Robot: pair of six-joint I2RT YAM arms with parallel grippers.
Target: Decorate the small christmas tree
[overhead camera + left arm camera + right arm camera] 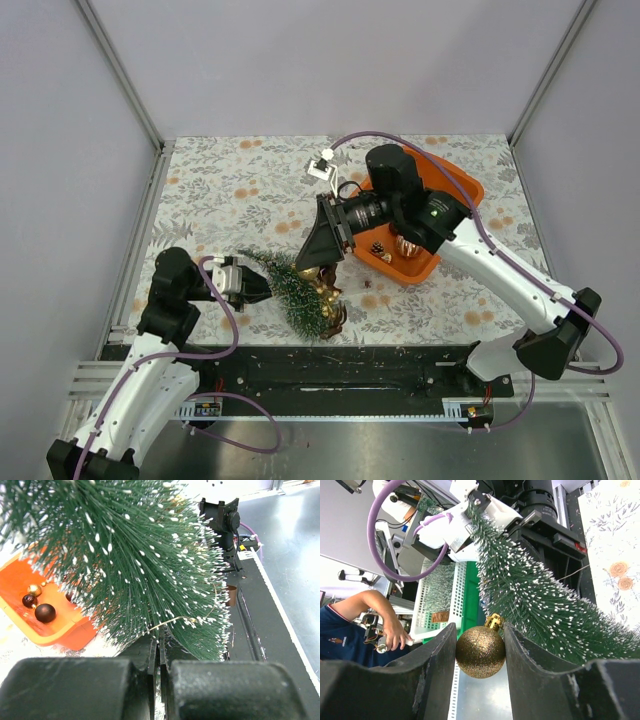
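Note:
The small christmas tree [298, 292], dark green with frosted tips, is held slanted low over the table, its base toward the near edge. My left gripper [262, 287] is shut at the side of its middle; in the left wrist view the bristles [150, 565] fill the frame above the closed jaws [159, 652]. My right gripper [326, 282] reaches in from the right, beside the tree's lower part. It is shut on a gold glitter bauble [480, 651], whose gold cap touches the tree's branches [540, 600].
An orange tub [468, 186] stands at the back right, holding a copper bauble [410, 246] and a small cone [378, 247]. The left wrist view shows its rim [50, 639] with three small baubles inside. A white piece is part of my right gripper's mount. The black front rail [330, 365] runs just below the tree.

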